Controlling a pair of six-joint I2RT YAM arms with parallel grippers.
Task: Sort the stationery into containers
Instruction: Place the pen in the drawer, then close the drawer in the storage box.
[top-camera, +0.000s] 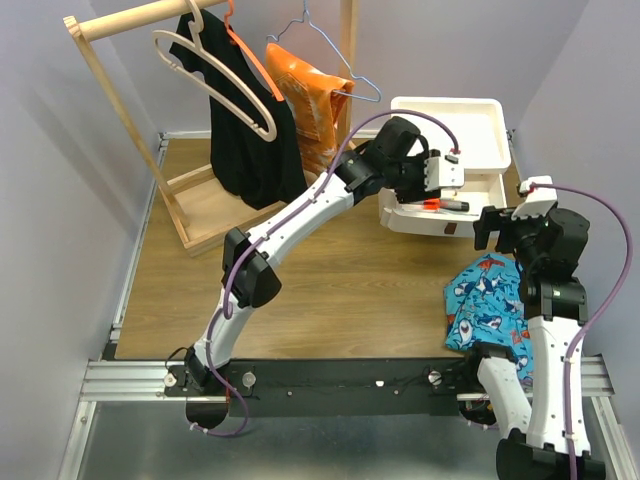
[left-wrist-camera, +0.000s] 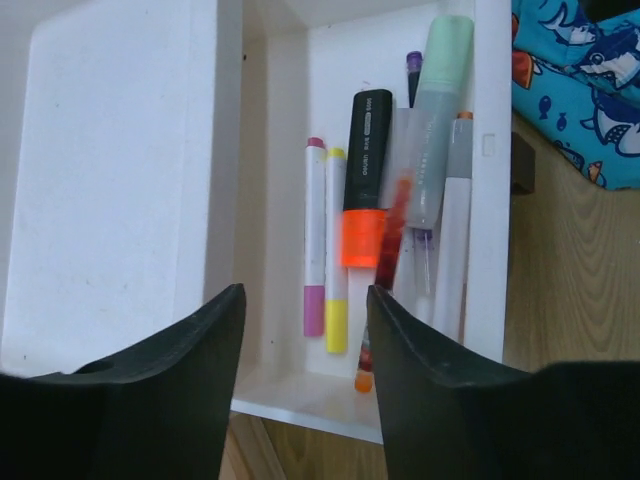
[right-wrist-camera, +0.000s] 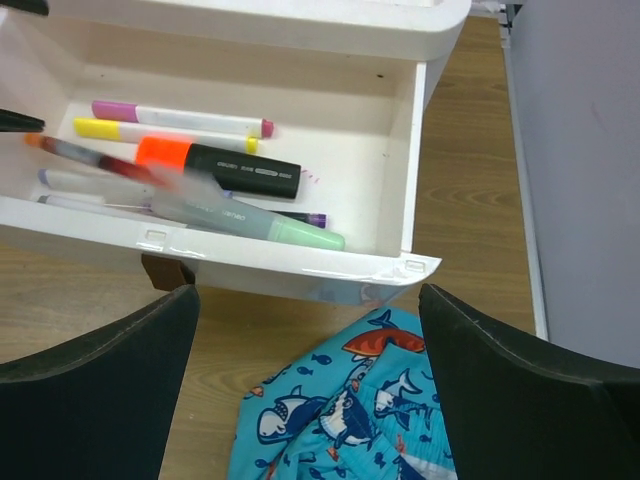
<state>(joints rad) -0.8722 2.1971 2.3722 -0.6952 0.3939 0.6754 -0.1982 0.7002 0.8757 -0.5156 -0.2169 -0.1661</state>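
left pincer (left-wrist-camera: 305, 295) released, right pincer (right-wrist-camera: 308, 295) released, highlighter (left-wrist-camera: 365, 170) (label perhaps "deli") in drawer (left-wrist-camera: 490, 230)

The red pen (left-wrist-camera: 388, 250) and green highlighter (left-wrist-camera: 437, 120) are just smears to me; from above, my left arm (top-camera: 300, 215) covers part of the drawer (top-camera: 415, 222).

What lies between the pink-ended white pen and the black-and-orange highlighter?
A yellow-ended white pen, in the open white plastic drawer, clearest in the left wrist view.
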